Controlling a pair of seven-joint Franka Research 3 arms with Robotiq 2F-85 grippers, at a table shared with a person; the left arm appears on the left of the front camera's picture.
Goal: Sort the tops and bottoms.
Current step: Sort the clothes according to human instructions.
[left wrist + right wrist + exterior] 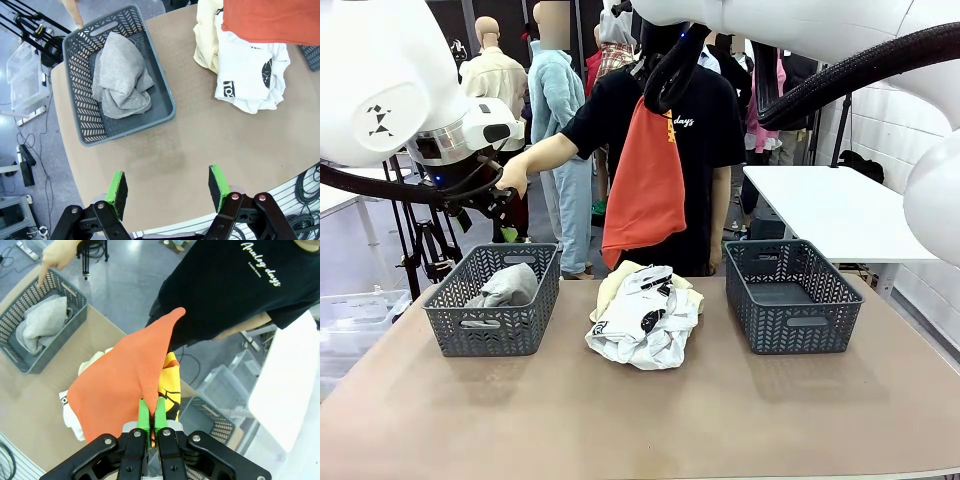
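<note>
Front view: the orange-red garment [645, 180] is held up over the middle of the table [620, 420], pinched between the shut fingers of the right gripper [653, 100], well above the white printed garment [645, 320] heaped on the pale yellow garment [612, 285]. The grey garment [505, 285] is lying in the left basket [490, 335], and a person's hand [512, 178] is stretched over it, seemingly pointing down. In the left wrist view the left gripper [167, 186] is seen with jaws wide apart above bare table beside that basket.
</note>
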